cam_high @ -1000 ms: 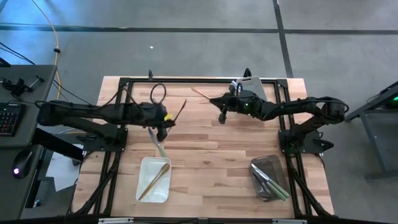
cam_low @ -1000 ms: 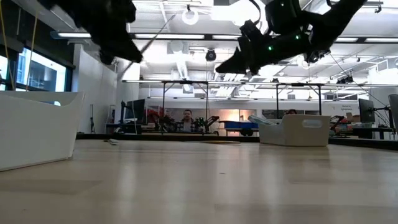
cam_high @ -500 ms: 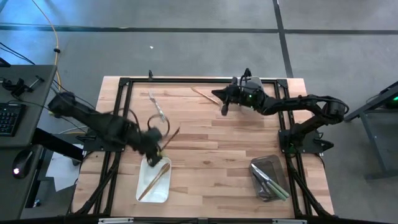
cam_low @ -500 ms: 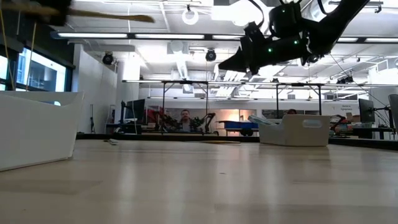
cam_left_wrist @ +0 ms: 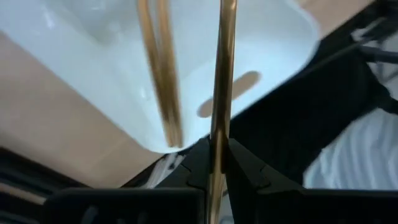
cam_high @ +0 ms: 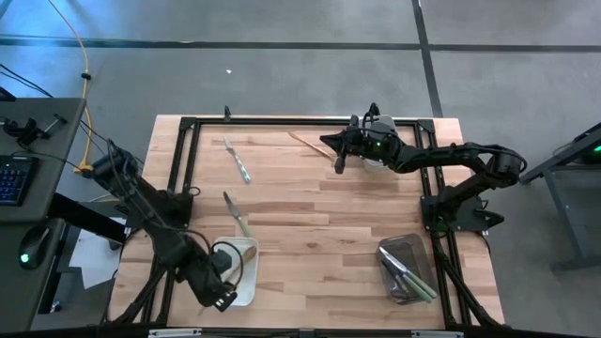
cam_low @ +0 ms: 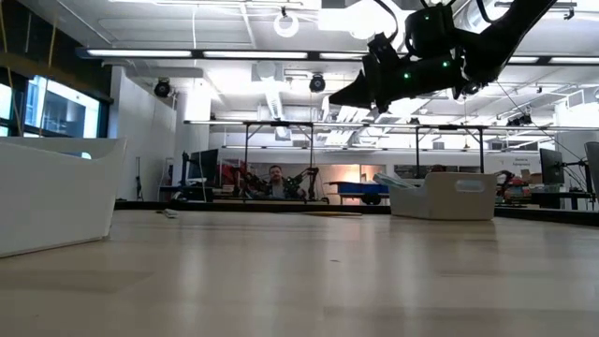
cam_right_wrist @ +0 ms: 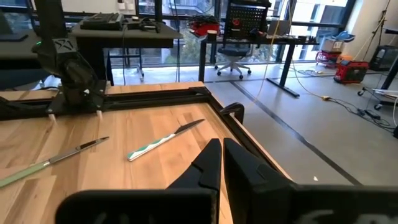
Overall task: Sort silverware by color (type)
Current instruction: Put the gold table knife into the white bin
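My left gripper (cam_left_wrist: 211,163) hangs over the near end of a white tray (cam_high: 248,252) at the table's near left, shut on a gold piece of silverware (cam_left_wrist: 222,74). Another gold piece (cam_left_wrist: 163,81) lies inside that tray. On the wood lie a light-blue-handled piece (cam_high: 237,160), a pale-green-handled knife (cam_high: 237,214) and a gold piece (cam_high: 305,143). These show in the right wrist view too: the blue one (cam_right_wrist: 163,140) and the green one (cam_right_wrist: 50,162). My right gripper (cam_high: 338,163) hangs shut and empty above the far middle of the table. My left gripper pinches the gold piece's slim shaft (cam_left_wrist: 216,144) between its two fingers. The fingers slant down toward the tray. The piece runs along them and sticks out ahead over the tray's floor. Its far end leaves the picture, so whether it touches the tray I cannot tell.
A dark tray (cam_high: 406,268) holding several pieces stands at the near right. A white bin (cam_low: 445,197) sits at the far side near my right arm. A black frame (cam_high: 282,122) rims the table. Bare wood lies between the two trays.
My left gripper has swung from the table's middle toward the near left edge with the gold piece, tipping from nearly level to pointing down over the white tray. The blue-handled and green-handled pieces it had covered now show. My right gripper has shifted slightly toward the far edge.
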Tool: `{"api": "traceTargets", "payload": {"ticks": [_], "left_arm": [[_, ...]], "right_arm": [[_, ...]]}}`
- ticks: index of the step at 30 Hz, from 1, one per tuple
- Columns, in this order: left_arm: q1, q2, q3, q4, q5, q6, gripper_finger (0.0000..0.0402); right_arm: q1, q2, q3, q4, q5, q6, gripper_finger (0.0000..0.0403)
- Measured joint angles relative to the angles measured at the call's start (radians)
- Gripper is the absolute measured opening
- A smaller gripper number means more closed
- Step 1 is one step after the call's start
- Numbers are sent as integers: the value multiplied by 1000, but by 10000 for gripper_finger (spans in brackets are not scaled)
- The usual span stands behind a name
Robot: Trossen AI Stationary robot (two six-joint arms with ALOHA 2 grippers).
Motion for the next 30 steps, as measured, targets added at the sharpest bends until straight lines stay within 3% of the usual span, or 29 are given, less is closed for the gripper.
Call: {"api": "traceTargets", "payload": {"ticks": [4, 9, 23, 30], "left_arm": [[7, 8, 0, -37, 25, 4, 16], [67, 8, 0, -52, 147, 17, 16], [245, 7, 0, -80, 185, 194, 16], [198, 7, 0, -30, 200, 113, 16]], "right_arm": [[0, 0, 0, 4, -4, 0, 0], [0, 0, 0, 13, -4, 0, 0], [0, 0, 0, 14, -5, -17, 0], [0, 0, 0, 14, -7, -22, 0]]}}
